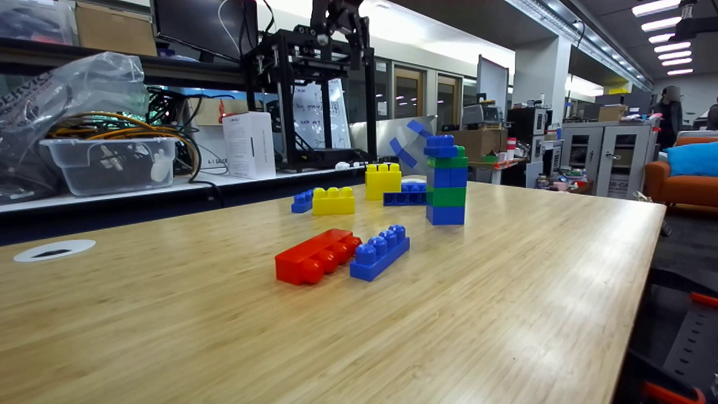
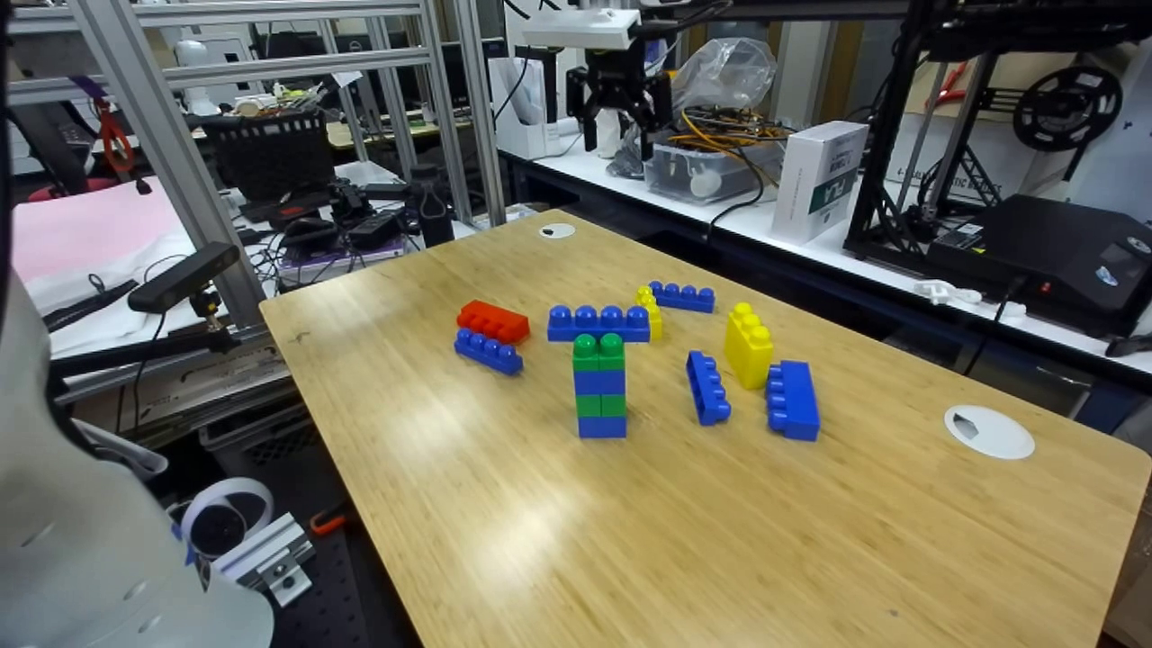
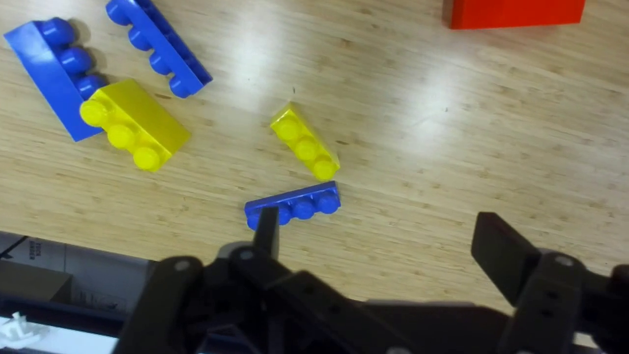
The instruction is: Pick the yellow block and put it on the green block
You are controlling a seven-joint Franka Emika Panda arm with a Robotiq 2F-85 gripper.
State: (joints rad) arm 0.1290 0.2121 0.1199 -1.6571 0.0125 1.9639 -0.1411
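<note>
1. While the light wooden table (image 1: 482,314) bears the toy bricks, the white Panda arm (image 2: 99,540) stands at its left in an exterior view.
2. High above the table hangs the black Robotiq gripper (image 3: 377,231), its jaws spread wide apart.
3. The brick tower (image 1: 447,178) stands upright on the right in an exterior view, layered blue, green, blue, green from the bottom.
4. The red four-stud brick (image 1: 311,251) lies on its side, near in an exterior view, a low blue brick (image 1: 384,258) just right of it.
5. The tall yellow brick (image 2: 747,349) stands on the right in an exterior view, a hollow blue brick (image 2: 706,389) on its left, a thick blue brick (image 2: 796,400) on its right.
6. A long blue brick (image 2: 576,331) lies across the tower's top.
7. The low yellow block (image 1: 334,203), three studs up, sits on the table, well left of the tower in an exterior view; a four-stud blue brick (image 3: 300,201) lies just beside it in the wrist view.
8. The upper green block (image 2: 599,362), the tower's fourth layer, shows two bare studs.
</note>
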